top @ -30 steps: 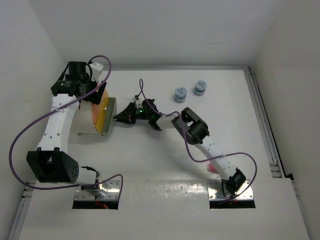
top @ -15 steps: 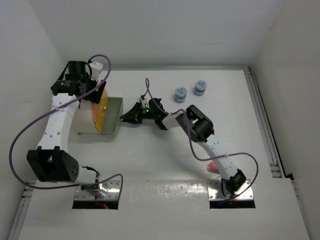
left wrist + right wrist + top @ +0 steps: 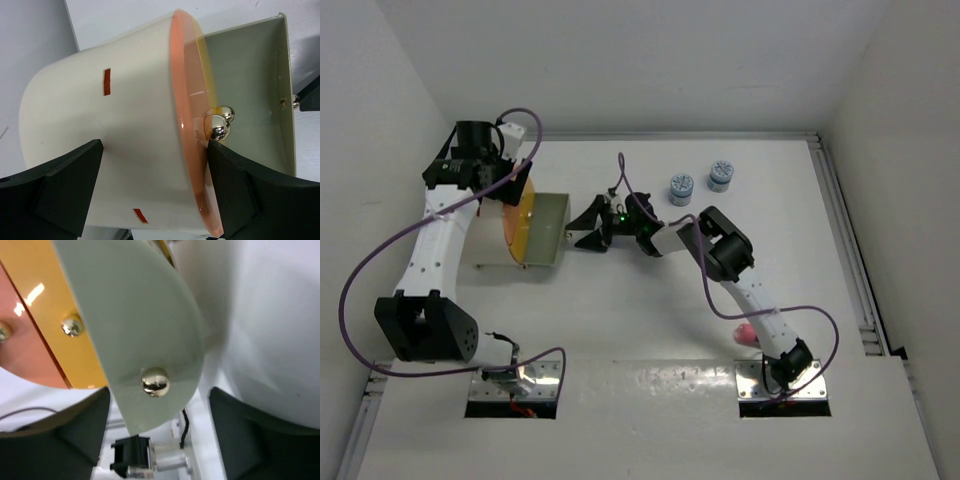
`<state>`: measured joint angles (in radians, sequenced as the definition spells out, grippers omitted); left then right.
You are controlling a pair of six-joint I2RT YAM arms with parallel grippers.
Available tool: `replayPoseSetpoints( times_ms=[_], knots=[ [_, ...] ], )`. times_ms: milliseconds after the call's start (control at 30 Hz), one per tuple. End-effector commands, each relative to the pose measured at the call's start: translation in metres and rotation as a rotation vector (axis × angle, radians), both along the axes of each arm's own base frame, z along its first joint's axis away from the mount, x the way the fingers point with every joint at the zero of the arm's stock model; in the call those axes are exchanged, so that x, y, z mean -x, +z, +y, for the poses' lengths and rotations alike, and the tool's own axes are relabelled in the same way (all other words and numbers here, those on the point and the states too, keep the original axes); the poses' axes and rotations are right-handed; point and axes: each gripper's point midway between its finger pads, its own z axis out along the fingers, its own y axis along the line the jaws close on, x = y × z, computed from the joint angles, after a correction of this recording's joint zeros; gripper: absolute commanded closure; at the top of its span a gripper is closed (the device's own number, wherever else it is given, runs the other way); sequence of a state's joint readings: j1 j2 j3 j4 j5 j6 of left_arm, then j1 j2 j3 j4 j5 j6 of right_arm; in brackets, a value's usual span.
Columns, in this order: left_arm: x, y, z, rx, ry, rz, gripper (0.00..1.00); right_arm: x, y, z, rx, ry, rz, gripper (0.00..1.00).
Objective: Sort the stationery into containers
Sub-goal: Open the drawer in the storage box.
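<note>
Starting closest to the bases: a stubby pink cylinder (image 3: 745,333) lying on the white table (image 3: 620,330), tucked right against the lower link of the right arm (image 3: 760,310), near that arm's mount. Half hidden by the arm, so can't say much more about it.

Further in, over on the left, a cream drum (image 3: 490,245) lying on its side, with its orange round face (image 3: 523,222) turned toward the middle of the table. Sticking out of that face, a grey-green drawer (image 3: 552,222), open side up. Shiny round knobs (image 3: 218,127) on the orange face, really clear in the left wrist view.

Over the drum's far side, the left gripper (image 3: 154,155), opened very wide with the drum body below its black fingers (image 3: 65,190). One finger over the middle of the cream curved side, the other at the orange rim just beside a knob. Not clamped onto the drum.

Just beside the drawer's outer end and pointing at it, the right gripper (image 3: 582,230). Spread wide, holding nothing. In the right wrist view, the drawer's front panel and its own silver knob (image 3: 155,381) sitting in the gap between the two dark fingers, touching neither.

Farthest back: two small round blue-and-white pieces (image 3: 681,187), the second one (image 3: 721,175) just to the right of the first. Both upright, near each other, well apart from the drum and beyond the right gripper.
</note>
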<state>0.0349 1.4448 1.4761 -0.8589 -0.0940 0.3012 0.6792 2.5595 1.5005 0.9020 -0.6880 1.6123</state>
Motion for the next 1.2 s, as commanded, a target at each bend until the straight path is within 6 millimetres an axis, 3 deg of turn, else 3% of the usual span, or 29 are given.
replayPoseSetpoints(
  times_ms=[0, 233, 400, 600, 700, 833, 867, 900, 967, 1033, 1100, 1133, 1167],
  knots=[
    [0.047, -0.069, 0.007, 0.066, 0.084, 0.321, 0.11, -0.005, 0.026, -0.001, -0.019, 0.006, -0.055, 0.18],
    [0.041, -0.061, -0.002, 0.099, 0.053, 0.282, 0.11, -0.007, 0.022, -0.016, 0.052, 0.002, -0.072, 0.11],
    [0.031, -0.034, -0.019, 0.165, -0.038, 0.176, 0.10, -0.005, 0.025, -0.040, 0.102, -0.004, -0.100, 0.11],
    [0.018, 0.033, -0.046, 0.196, -0.169, -0.059, 0.10, 0.004, 0.028, -0.057, 0.177, 0.045, -0.200, 0.13],
    [0.014, 0.066, -0.053, 0.200, -0.205, -0.171, 0.10, 0.009, 0.036, -0.063, 0.221, 0.077, -0.279, 0.14],
    [0.019, 0.126, -0.060, 0.179, -0.249, -0.382, 0.10, 0.012, 0.048, -0.076, 0.277, 0.105, -0.362, 0.15],
    [0.019, 0.137, -0.061, 0.172, -0.254, -0.418, 0.10, 0.010, 0.060, -0.083, 0.298, 0.119, -0.455, 0.17],
    [0.020, 0.157, -0.070, 0.170, -0.283, -0.471, 0.10, 0.017, 0.055, -0.094, 0.353, 0.148, -0.433, 0.18],
    [0.021, 0.168, -0.075, 0.169, -0.291, -0.484, 0.10, 0.017, 0.066, -0.115, 0.430, 0.200, -0.596, 0.25],
    [0.023, 0.172, -0.094, 0.175, -0.343, -0.460, 0.10, 0.038, 0.051, -0.163, 0.600, 0.302, -0.555, 0.39],
    [0.025, 0.171, -0.103, 0.180, -0.362, -0.448, 0.10, 0.048, 0.043, -0.198, 0.691, 0.344, -0.539, 0.45],
    [0.027, 0.167, -0.107, 0.179, -0.368, -0.438, 0.10, 0.047, 0.042, -0.222, 0.736, 0.342, -0.529, 0.48],
    [0.028, 0.168, -0.115, 0.178, -0.385, -0.446, 0.10, 0.060, 0.033, -0.250, 0.827, 0.415, -0.545, 0.50]
  ],
)
